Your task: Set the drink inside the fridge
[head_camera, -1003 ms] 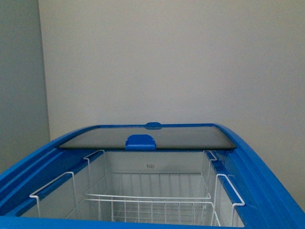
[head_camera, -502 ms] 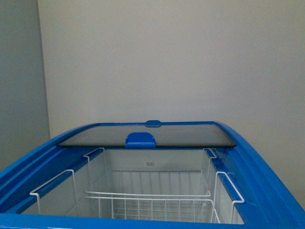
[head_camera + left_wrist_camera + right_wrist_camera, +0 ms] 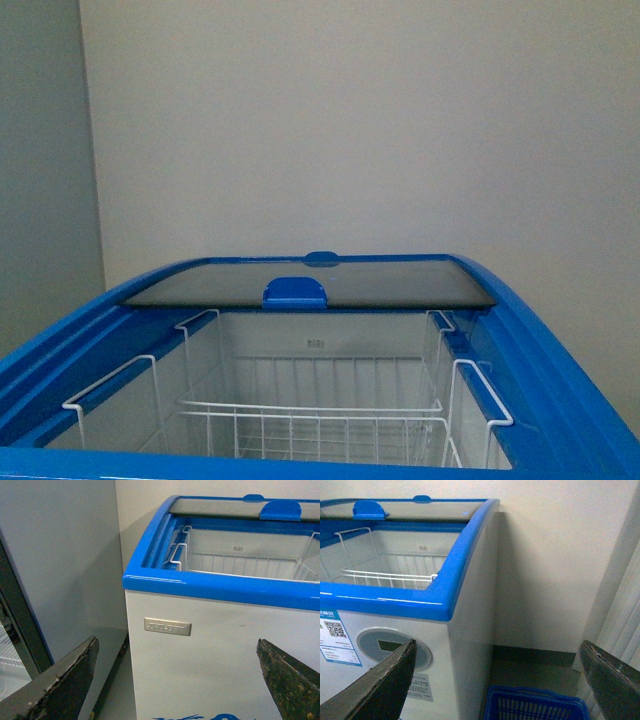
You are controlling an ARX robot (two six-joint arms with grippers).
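Oddly, the drink shows in no view, so which arm lies nearer it cannot be judged. Left gripper [image 3: 177, 680] and right gripper [image 3: 497, 680] both hang spread and empty before the fridge [image 3: 560, 380], whose lid [image 3: 310, 285] is slid back over the wire baskets [image 3: 310, 420].

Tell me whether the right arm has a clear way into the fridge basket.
Probably yes. The glass lid is slid to the back, so the fridge is open above the wire basket. The right gripper is open, empty and low at the front corner, so it must rise over the rim.
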